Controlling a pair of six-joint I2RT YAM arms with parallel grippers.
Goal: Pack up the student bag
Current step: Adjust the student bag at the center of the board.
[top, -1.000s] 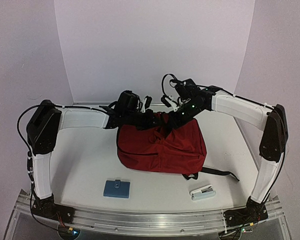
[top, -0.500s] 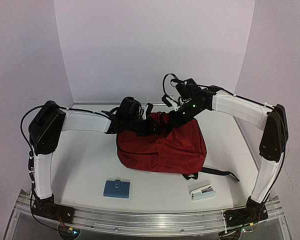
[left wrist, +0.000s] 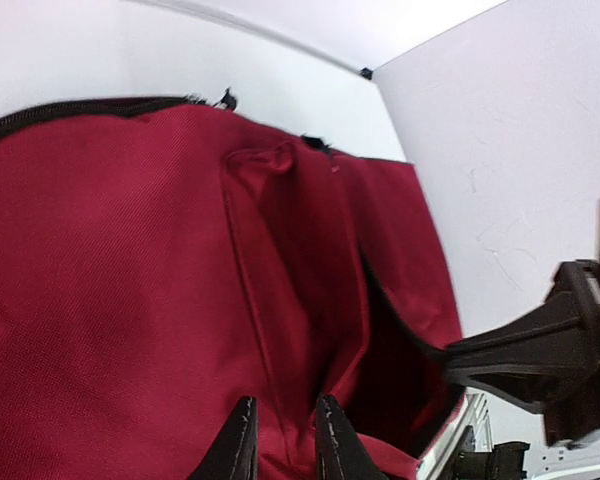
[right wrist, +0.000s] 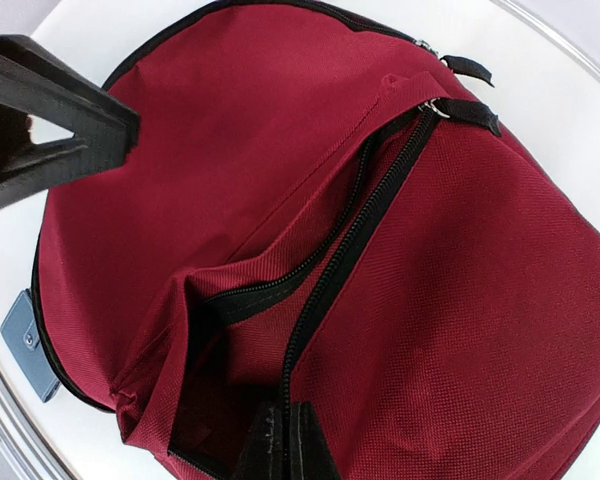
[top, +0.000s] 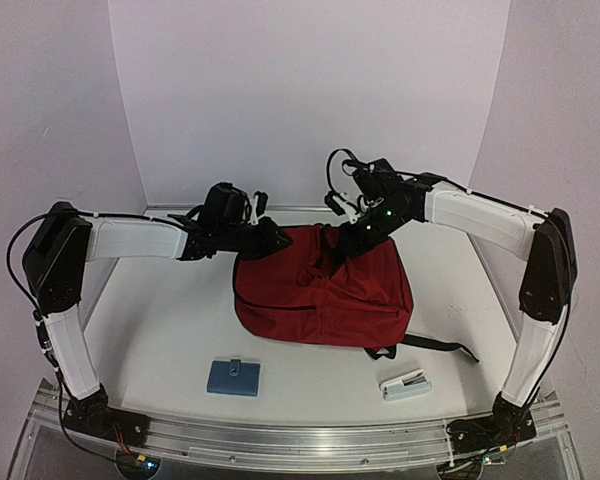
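The student bag (top: 320, 295) is a dark red backpack lying flat in the middle of the table, its black zipper partly undone. My right gripper (top: 342, 252) reaches over the bag's back edge. In the right wrist view it (right wrist: 285, 445) is shut on the black zipper edge, holding the pocket mouth (right wrist: 210, 330) agape. My left gripper (top: 270, 238) hovers at the bag's top left corner. Its jaws (left wrist: 283, 440) stand a little apart over the red fabric (left wrist: 130, 280), with nothing clamped between them.
A small blue pouch (top: 233, 377) lies near the front edge, left of centre. A white stapler-like item (top: 405, 385) lies at the front right. A black strap (top: 435, 345) trails from the bag's right corner. White walls close in the back and sides.
My left gripper has drawn back to the left, away from the bag's opening, and its jaws have parted slightly. The right gripper keeps its hold and has not moved.
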